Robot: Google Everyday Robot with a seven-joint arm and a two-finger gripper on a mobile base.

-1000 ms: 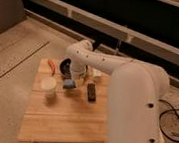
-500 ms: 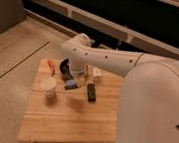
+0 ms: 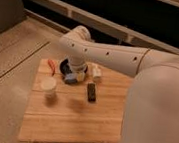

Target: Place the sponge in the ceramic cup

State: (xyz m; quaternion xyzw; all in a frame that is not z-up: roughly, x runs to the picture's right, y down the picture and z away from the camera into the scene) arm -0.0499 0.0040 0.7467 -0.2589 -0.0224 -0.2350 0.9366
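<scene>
The blue-grey sponge (image 3: 72, 78) hangs under my gripper (image 3: 75, 74), just in front of the dark round bowl (image 3: 65, 65) at the back of the wooden table. The gripper is shut on the sponge, and the sponge is off the table surface. The cream-white ceramic cup (image 3: 48, 85) stands upright to the left and nearer the front, a short gap from the sponge. My white arm (image 3: 110, 56) reaches in from the right and hides part of the bowl.
A narrow black bar (image 3: 91, 92) lies right of the sponge. A small pale object (image 3: 96, 72) sits behind it, and an orange-red item (image 3: 51, 66) lies left of the bowl. The wooden table (image 3: 70, 121) ends in floor on the left and front.
The arm has swung left and risen over the bowl area, carrying the sponge slightly toward the cup. The cup, bar and bowl have stayed put.
</scene>
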